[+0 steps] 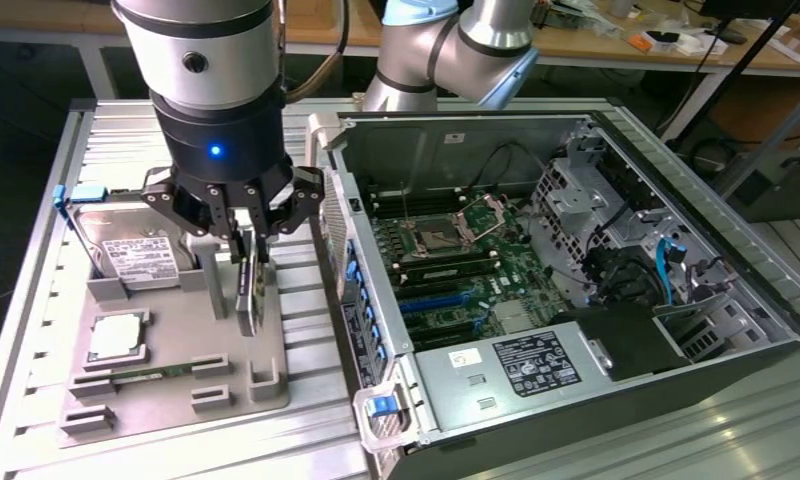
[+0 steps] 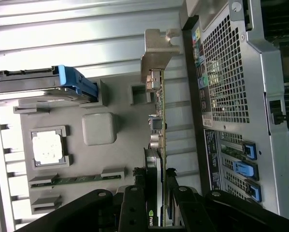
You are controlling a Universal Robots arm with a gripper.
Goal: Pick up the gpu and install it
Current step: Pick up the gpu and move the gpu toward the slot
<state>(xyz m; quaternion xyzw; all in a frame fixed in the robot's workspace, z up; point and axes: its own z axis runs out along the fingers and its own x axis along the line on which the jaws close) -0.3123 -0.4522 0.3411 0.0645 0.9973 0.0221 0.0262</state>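
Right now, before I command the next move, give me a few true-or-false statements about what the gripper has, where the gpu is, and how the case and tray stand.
1. The gripper is closed on the gpu. True.
2. The gpu is already seated in the motherboard. False: it is held on edge above the grey tray, outside the computer case.
3. The hard drive sits in the same grey tray. True.
4. The computer case is closed up. False: its side is open and the motherboard is exposed.
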